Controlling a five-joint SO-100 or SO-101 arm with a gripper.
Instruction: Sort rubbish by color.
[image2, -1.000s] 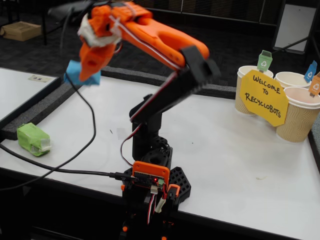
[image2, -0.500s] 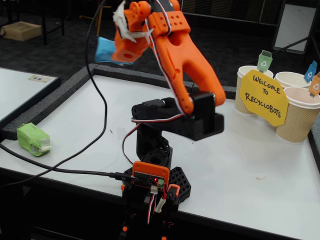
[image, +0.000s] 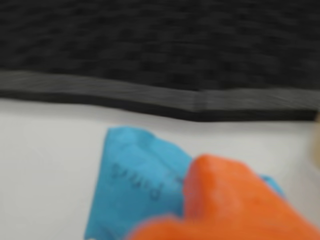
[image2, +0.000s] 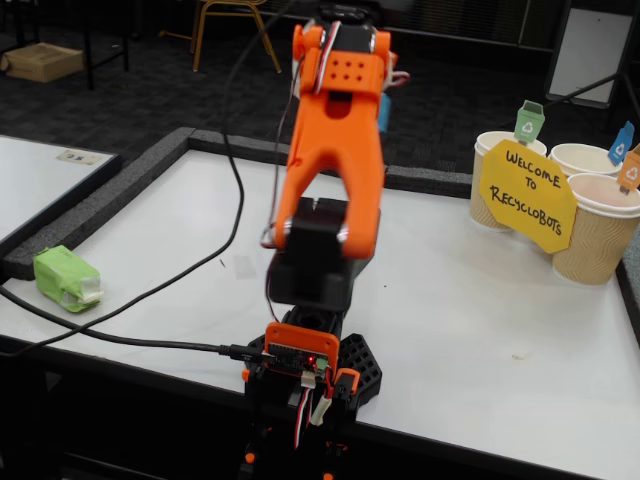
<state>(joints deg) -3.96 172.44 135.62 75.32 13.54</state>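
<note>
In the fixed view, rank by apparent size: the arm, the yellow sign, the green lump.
1. Arm, by far the largest.
2. Yellow sign.
3. Green lump, a little smaller than the sign, though nearness to the camera may differ.

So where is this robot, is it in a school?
Maybe; it looks like a demo stand in a hall or classroom: a white table, a yellow "Welcome to Recyclobots" sign on paper cups, dark carpet and a chair behind.

A white table (image2: 480, 300) with a dark raised rim carries the arm's black base (image2: 310, 365) at its near edge. A green lump (image2: 66, 278) lies by the left edge, and beige paper cups (image2: 590, 225) with a yellow sign (image2: 527, 195) stand at the far right corner.
</note>
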